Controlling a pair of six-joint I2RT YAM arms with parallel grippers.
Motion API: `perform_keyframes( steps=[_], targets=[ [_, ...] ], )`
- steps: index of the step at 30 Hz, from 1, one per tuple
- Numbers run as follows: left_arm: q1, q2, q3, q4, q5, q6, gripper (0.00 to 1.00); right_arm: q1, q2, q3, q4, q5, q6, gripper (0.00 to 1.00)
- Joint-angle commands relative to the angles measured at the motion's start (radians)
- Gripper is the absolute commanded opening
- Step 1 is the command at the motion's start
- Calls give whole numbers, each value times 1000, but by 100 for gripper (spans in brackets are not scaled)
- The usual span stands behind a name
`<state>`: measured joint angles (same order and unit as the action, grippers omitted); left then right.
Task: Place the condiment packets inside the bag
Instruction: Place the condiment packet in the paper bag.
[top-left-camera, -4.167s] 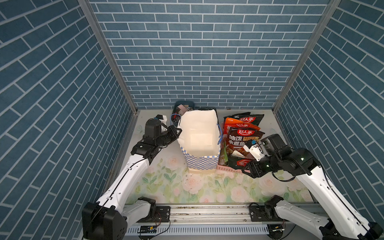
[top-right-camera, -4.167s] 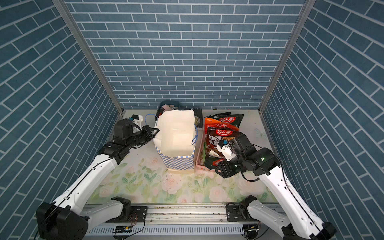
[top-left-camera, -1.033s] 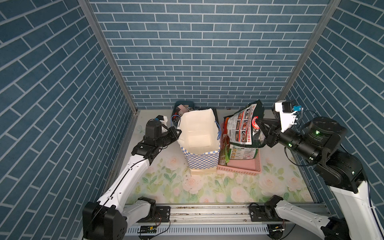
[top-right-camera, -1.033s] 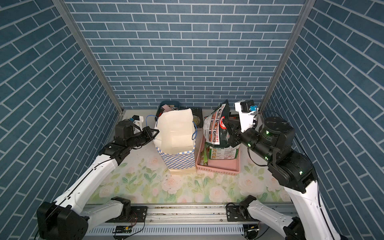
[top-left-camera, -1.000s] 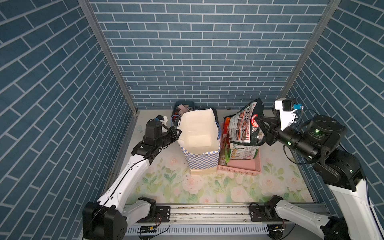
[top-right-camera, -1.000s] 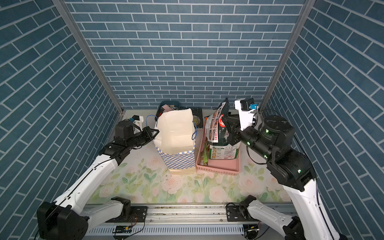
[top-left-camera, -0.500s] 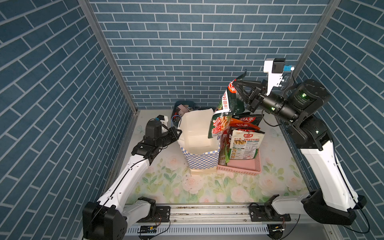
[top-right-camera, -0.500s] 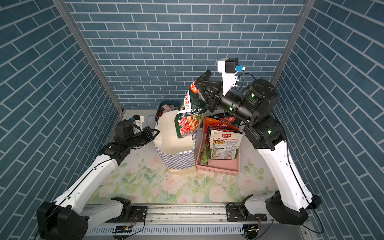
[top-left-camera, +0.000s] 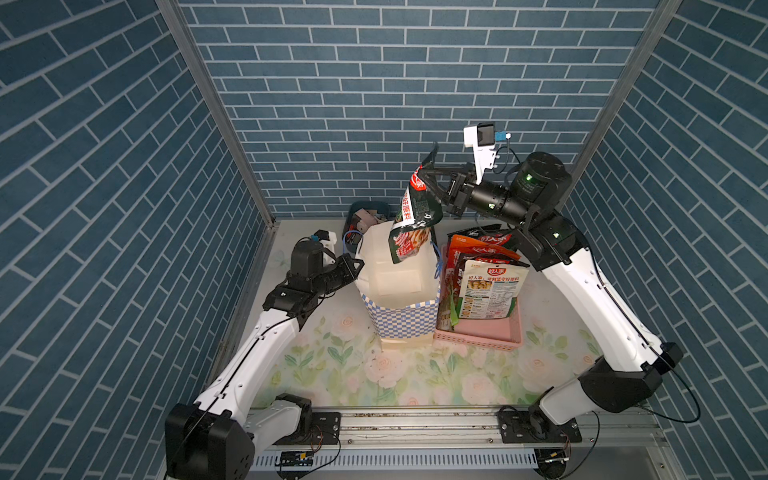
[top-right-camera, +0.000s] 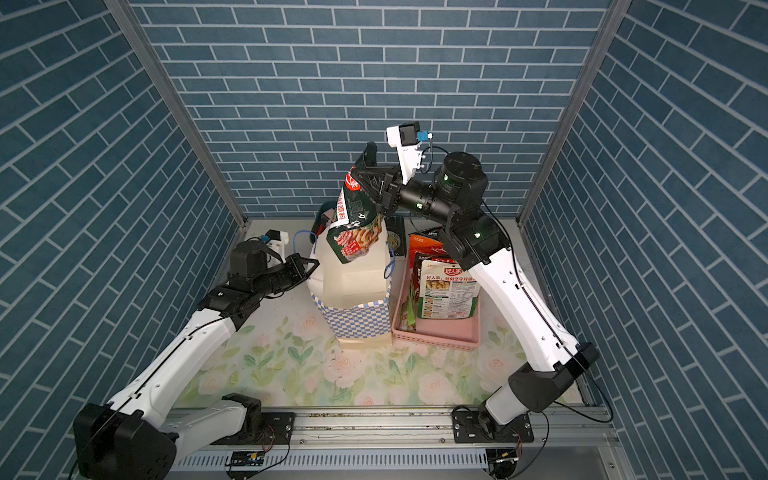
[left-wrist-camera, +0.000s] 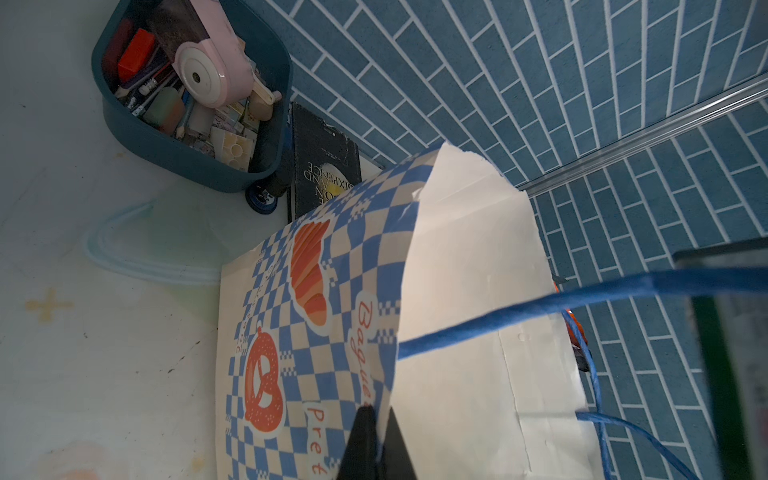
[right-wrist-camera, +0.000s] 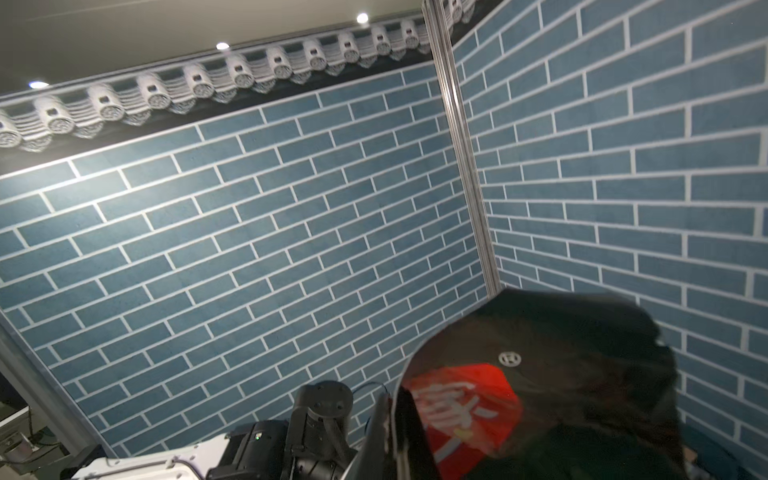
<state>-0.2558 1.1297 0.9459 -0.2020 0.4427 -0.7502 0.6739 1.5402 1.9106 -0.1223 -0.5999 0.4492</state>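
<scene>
The blue-and-white checkered bag (top-left-camera: 405, 328) (top-right-camera: 357, 320) stands upright and open on the mat. My left gripper (top-left-camera: 358, 263) (top-right-camera: 315, 262) (left-wrist-camera: 376, 440) is shut on its left rim, one finger outside and one inside. My right gripper (top-left-camera: 422, 176) (top-right-camera: 356, 173) (right-wrist-camera: 390, 419) is raised and shut on the top of a dark green condiment packet (top-left-camera: 411, 224) (top-right-camera: 353, 232) (right-wrist-camera: 540, 374). That packet hangs above the bag's mouth, its lower end at the rim. More condiment packets (top-left-camera: 490, 286) (top-right-camera: 449, 291), one of them orange-red (top-left-camera: 469, 245), stand in the pink basket.
The pink basket (top-left-camera: 478, 336) (top-right-camera: 440, 336) sits right against the bag. A dark teal bin (top-left-camera: 365, 210) (left-wrist-camera: 187, 158) of small items and a black book (left-wrist-camera: 324, 166) lie behind the bag. Blue brick walls close in on three sides.
My right arm has carried the hanging packet leftward from over the basket to over the bag's mouth. The left gripper has kept its hold on the bag's rim.
</scene>
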Motion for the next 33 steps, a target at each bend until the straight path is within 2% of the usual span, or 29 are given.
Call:
perform_keyframes(
  steps=[1, 7, 13, 26, 33],
  targets=[
    [-2, -9, 24, -1, 10, 18, 0, 7, -35, -65, 47, -18, 25, 0],
    [-2, -11, 24, -1, 10, 19, 0, 9, -74, -222, 51, 11, 26, 0],
    [-2, -11, 27, -5, 11, 22, 0, 7, -56, -262, 12, 30, 14, 0],
    [-3, -8, 35, -16, 6, 30, 0, 7, 79, -135, -316, 215, -100, 0],
    [-3, 7, 100, -103, -23, 127, 0, 7, 159, -18, -495, 306, -166, 0]
  ],
)
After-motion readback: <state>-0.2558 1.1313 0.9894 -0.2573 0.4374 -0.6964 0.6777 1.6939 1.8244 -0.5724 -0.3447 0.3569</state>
